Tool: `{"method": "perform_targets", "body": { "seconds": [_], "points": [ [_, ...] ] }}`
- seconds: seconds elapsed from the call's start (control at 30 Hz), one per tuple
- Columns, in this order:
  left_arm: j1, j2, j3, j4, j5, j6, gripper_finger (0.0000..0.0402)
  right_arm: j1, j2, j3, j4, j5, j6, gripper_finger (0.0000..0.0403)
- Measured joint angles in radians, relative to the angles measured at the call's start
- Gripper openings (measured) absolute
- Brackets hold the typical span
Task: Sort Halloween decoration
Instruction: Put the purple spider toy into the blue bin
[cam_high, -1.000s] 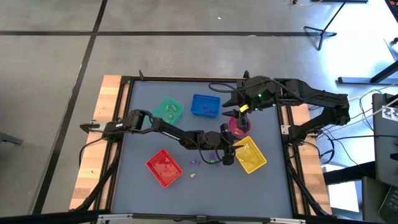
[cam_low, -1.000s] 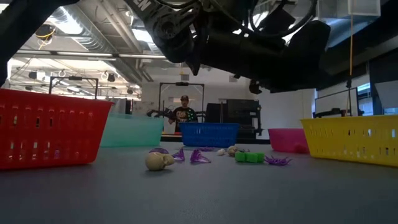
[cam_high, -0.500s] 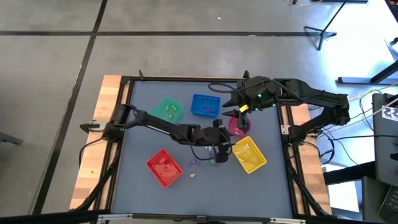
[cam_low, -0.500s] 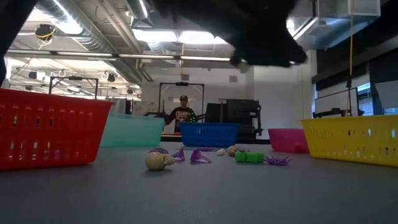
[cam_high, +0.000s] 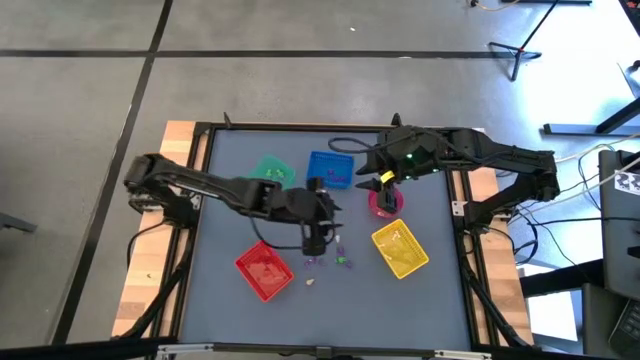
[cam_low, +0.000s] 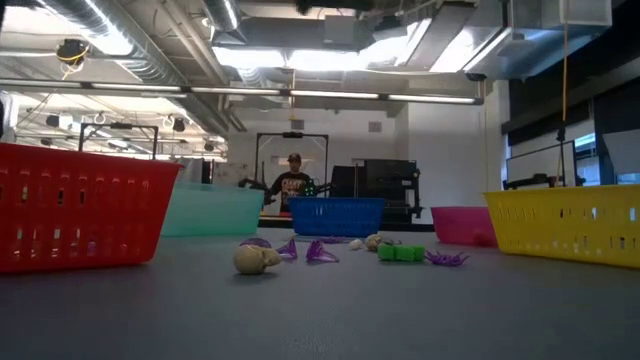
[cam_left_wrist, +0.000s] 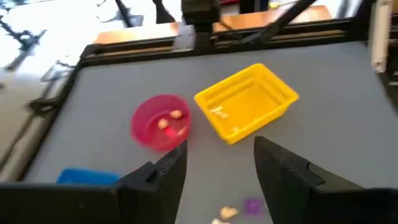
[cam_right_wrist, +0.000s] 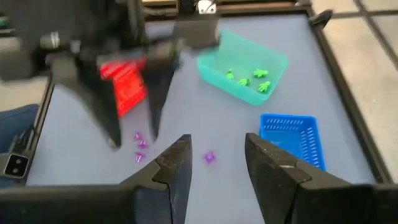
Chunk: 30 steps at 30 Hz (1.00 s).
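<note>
The Halloween decoration lies loose on the grey table near its middle: a pale skull (cam_low: 255, 258), purple pieces (cam_low: 320, 250) and a green piece (cam_low: 400, 253); from above they show as small specks (cam_high: 344, 260). My left gripper (cam_left_wrist: 217, 171) hangs open and empty high above the table's middle (cam_high: 318, 235), pointing toward the yellow tray (cam_left_wrist: 245, 109). My right gripper (cam_right_wrist: 214, 155) waits open and empty above the pink bowl (cam_high: 385, 202), at the far right (cam_high: 372, 172). Neither gripper shows in the low view.
A red tray (cam_high: 263, 270) stands near left, a green tray (cam_high: 272, 175) holding green pieces and a blue tray (cam_high: 330, 170) at the far side, and the yellow tray (cam_high: 400, 250) at the right. The pink bowl (cam_left_wrist: 158, 121) holds small pale pieces. A person (cam_low: 293, 180) is in the room behind.
My left gripper has risen from beside the yellow tray and drawn back toward the table's left, now high over the middle; its arm has left the low view. The trinkets on the table have kept their places.
</note>
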<state>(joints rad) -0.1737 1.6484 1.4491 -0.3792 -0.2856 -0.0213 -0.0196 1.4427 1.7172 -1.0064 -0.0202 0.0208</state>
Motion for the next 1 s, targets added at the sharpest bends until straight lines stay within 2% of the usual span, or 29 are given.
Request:
{"method": "perform_targets", "body": {
  "seconds": [0.1,0.2,0.37,0.5,0.7,1.0],
  "points": [
    [-0.012,-0.083,-0.094,0.001,-0.056,-0.027,0.0170,0.000,0.037,0.000,0.002,-0.053,0.000,0.0147],
    [-0.028,-0.173,-0.232,0.031,-0.070,-0.078,0.0170,0.001,0.085,0.000,0.004,-0.078,0.000,0.0147],
    [-0.060,-0.291,-0.479,0.215,-0.072,-0.175,0.0170,0.001,0.179,0.000,0.008,-0.077,-0.013,0.0147],
    [-0.082,-0.343,-0.608,0.345,-0.071,-0.232,0.0170,0.001,0.271,0.000,0.006,-0.072,-0.057,0.0147],
    [-0.099,-0.351,-0.675,0.398,-0.075,-0.261,0.0170,0.000,0.400,0.000,0.005,-0.068,-0.099,0.0147],
    [-0.098,-0.351,-0.683,0.403,-0.076,-0.266,0.0170,0.000,0.570,0.000,0.034,-0.061,-0.260,0.0147]
  ]
}}
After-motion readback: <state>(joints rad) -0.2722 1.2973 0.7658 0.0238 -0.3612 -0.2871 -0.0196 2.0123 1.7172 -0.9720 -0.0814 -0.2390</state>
